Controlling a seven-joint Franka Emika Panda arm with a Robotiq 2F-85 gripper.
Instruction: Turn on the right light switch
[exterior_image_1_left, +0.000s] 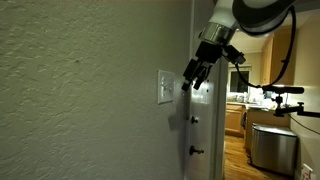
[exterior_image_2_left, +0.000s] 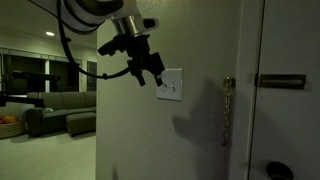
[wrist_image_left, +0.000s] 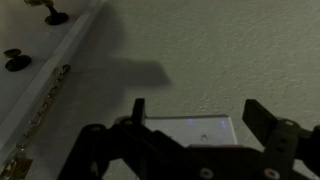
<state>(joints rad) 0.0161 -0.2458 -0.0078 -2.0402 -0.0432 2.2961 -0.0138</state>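
A small white rectangular wall plate (exterior_image_1_left: 165, 87) with the light switches sits on the textured wall; it also shows in the other exterior view (exterior_image_2_left: 170, 85) and in the wrist view (wrist_image_left: 190, 130). I cannot tell the right switch apart from the others. My gripper (exterior_image_1_left: 196, 75) hangs close in front of the plate, apart from it, with fingers open and empty. It shows in the other exterior view (exterior_image_2_left: 150, 68) just beside the plate's upper corner. In the wrist view the open fingers (wrist_image_left: 195, 112) straddle the plate's width.
A white door frame with small black knobs (exterior_image_1_left: 196, 121) and a door chain (exterior_image_2_left: 227, 110) runs beside the plate. A kitchen with a steel bin (exterior_image_1_left: 272, 147) lies beyond. A sofa (exterior_image_2_left: 60, 110) stands in the room behind.
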